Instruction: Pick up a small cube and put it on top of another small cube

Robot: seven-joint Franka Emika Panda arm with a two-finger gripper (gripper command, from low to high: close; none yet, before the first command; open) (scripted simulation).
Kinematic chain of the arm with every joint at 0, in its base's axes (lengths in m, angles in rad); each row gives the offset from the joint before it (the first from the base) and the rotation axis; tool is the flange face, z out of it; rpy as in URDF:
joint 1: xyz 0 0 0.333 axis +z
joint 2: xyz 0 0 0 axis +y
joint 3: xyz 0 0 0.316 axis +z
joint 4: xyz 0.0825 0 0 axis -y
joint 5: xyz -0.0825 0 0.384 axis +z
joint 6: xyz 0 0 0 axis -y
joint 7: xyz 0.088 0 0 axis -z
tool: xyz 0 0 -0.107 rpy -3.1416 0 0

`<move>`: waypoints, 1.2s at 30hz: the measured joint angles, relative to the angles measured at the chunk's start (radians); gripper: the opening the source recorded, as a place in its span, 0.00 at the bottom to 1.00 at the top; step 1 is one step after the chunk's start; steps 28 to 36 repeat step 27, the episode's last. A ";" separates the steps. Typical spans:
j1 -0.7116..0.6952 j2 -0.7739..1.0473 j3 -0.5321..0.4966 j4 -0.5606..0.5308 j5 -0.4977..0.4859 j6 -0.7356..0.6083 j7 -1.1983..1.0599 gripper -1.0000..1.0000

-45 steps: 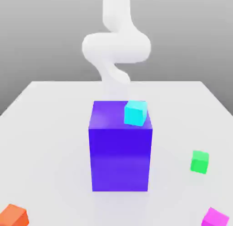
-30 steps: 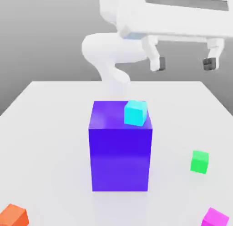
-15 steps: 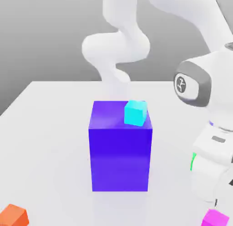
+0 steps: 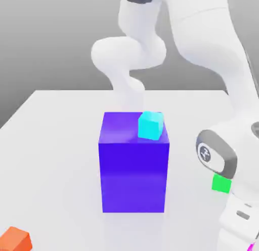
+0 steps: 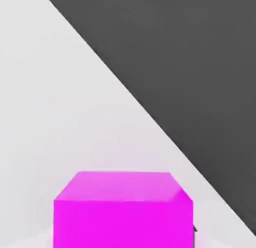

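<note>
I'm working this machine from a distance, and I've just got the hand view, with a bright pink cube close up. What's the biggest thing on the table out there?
Observer: A tall blue block, seen in the exterior view.

Visitor: Ooh, is anything sitting on it?

Observer: Yes, a small cyan cube, near the edge of its top on the exterior view's right.

Visitor: And what's at the bottom left corner of your picture?

Observer: An orange cube, partly cut off by the picture's edge.
</note>
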 joint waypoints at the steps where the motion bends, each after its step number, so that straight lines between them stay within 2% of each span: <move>1: -0.005 -0.034 0.008 -0.010 0.010 -0.024 -0.007 0.00; 9: 0.024 -0.308 0.157 -0.281 0.168 -0.013 -0.048 0.00; 15: 0.127 -0.507 0.224 -0.499 0.228 0.010 -0.032 0.00; 18: 0.135 -0.546 0.231 -0.575 0.198 0.043 0.010 0.00; 24: 0.140 -0.376 0.185 -0.579 0.007 0.205 0.151 0.00; 25: 0.149 -0.353 0.171 -0.578 -0.020 0.225 0.170 1.00; 36: 0.149 -0.352 0.171 -0.578 -0.020 0.225 0.170 1.00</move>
